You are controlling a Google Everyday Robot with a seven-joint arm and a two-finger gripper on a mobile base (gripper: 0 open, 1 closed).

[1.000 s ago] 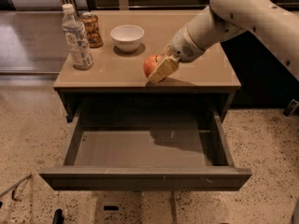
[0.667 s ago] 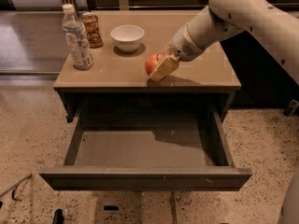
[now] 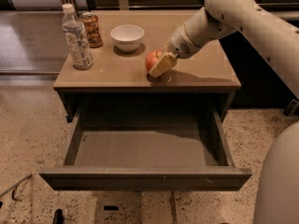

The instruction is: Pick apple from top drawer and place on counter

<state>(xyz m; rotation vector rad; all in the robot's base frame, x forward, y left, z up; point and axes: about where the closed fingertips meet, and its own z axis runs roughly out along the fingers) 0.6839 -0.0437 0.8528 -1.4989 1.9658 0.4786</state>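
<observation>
Three bystanders occupy the left part of the counter [image 3: 201, 76]: a clear plastic bottle [image 3: 77, 38] with a white cap at the far left, a brown patterned can [image 3: 92, 30] just behind and to its right, then a white bowl [image 3: 127, 36] further right. Both the bottle and the can carry labels, but none of the writing can be read.

Right of the bowl and nearer the front edge, the apple [image 3: 152, 59] sits low over the counter's middle, held by the gripper [image 3: 158, 63]. One tan finger pad [image 3: 163, 65] presses on the apple's near right side. The other finger is hidden behind the fruit, so the fingers look pinched on it. A shadow lies directly under the pair, and I cannot tell whether the apple already touches the surface.

Compared with a second ago, gripper and apple have crept only a little further in from the front edge, toward the bowl, and the grip looks unchanged. That small shift suggests the carry is nearly over and the step in hand is setting the apple down and letting go.

Below, the top drawer [image 3: 145, 177] stands pulled fully out with its grey floor bare, so the picking half looks done. The white arm [image 3: 219, 20] reaches in from the upper right.
</observation>
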